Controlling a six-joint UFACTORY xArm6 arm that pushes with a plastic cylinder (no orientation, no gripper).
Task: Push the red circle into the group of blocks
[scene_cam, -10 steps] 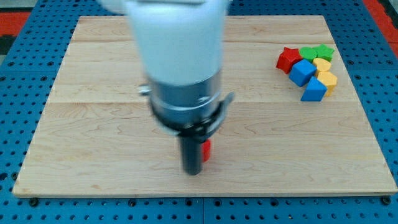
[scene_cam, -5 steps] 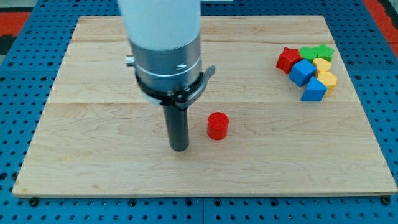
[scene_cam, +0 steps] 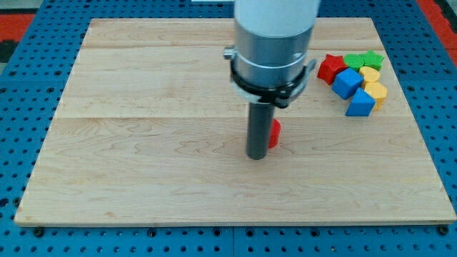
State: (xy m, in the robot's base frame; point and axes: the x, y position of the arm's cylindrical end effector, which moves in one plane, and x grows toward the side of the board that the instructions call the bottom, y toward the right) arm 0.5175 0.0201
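Against the red circle, my tip presses its left.

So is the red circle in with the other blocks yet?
Not yet. The red circle sits apart from the group, mostly hidden behind my tip.

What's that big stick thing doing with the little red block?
A robot arm is sliding its rod over a wooden board. My tip sits right against the left side of the red circle, which is half hidden behind the rod. At the view's upper right waits a group: a red star, a green star, another green block, two blue blocks and two yellow blocks. The red circle has not reached them yet.
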